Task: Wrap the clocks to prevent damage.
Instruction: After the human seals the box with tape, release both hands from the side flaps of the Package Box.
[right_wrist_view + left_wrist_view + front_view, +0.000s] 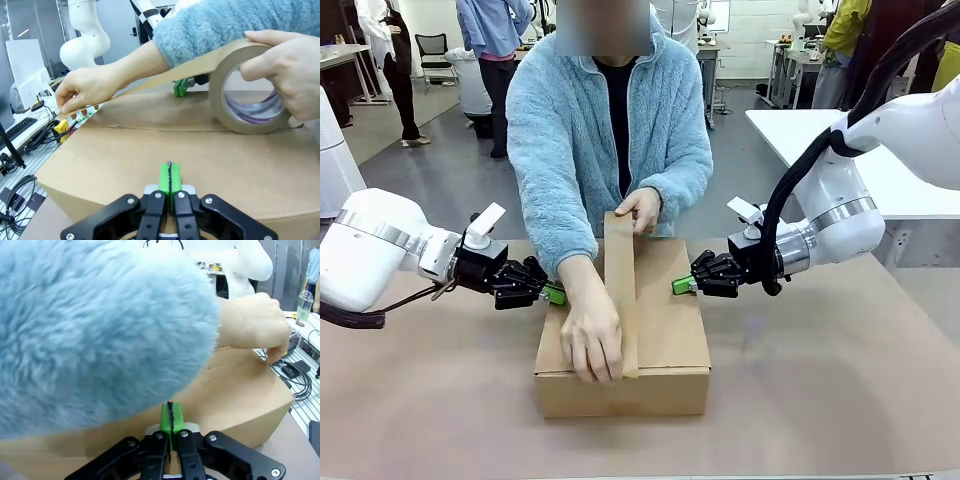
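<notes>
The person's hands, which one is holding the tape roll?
The hand at the box's far edge holds the brown tape roll. The other hand presses the strip's free end at the cardboard box's near edge.

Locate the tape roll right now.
In the right wrist view, the tape roll stands on the cardboard box, upper right, gripped by the person's hand.

Bright even indoor light, soft shadows; blue sleeve (95,330) blurred close-up, wrist views wide-angle distorted

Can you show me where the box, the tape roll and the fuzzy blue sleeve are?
box (670,330), front view, bare top.
tape roll (220,92), right wrist view, outer band.
sleeve (90,330), left wrist view, middle.
</notes>
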Robot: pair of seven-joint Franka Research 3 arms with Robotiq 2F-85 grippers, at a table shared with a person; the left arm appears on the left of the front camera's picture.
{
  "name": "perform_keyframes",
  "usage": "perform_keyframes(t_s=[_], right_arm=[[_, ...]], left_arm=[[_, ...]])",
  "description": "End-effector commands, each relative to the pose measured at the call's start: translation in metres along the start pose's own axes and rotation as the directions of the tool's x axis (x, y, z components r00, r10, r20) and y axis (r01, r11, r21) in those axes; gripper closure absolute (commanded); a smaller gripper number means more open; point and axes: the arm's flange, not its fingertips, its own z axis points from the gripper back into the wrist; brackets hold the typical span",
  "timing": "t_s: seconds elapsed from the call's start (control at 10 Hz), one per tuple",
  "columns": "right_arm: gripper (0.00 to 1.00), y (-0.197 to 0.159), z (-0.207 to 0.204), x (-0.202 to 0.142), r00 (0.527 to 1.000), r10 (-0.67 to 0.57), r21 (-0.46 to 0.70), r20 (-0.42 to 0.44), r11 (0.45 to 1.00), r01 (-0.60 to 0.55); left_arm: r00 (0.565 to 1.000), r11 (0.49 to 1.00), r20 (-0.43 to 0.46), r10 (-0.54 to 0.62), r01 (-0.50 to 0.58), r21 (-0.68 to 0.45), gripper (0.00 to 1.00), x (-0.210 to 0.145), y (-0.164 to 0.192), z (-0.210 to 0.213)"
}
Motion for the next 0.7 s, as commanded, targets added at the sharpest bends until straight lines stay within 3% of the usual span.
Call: perform_keyframes(t_s=[0.0, 0.6], right_arm=[[0.99, -0.0007, -0.0022, -0.004, 1.0, -0.007, -0.008, -0.006, 1.0, 0.007], [0.99, -0.0007, -0.0022, -0.004, 1.0, -0.007, -0.008, -0.006, 1.0, 0.007]], left_arm=[[1.0, 1.0, -0.009, -0.002, 0.002, 0.006, 0.99, -0.001, 0.0016, -0.0021], [1.0, 1.0, -0.009, -0.002, 0.002, 0.006, 0.99, -0.001, 0.0016, -0.0021]])
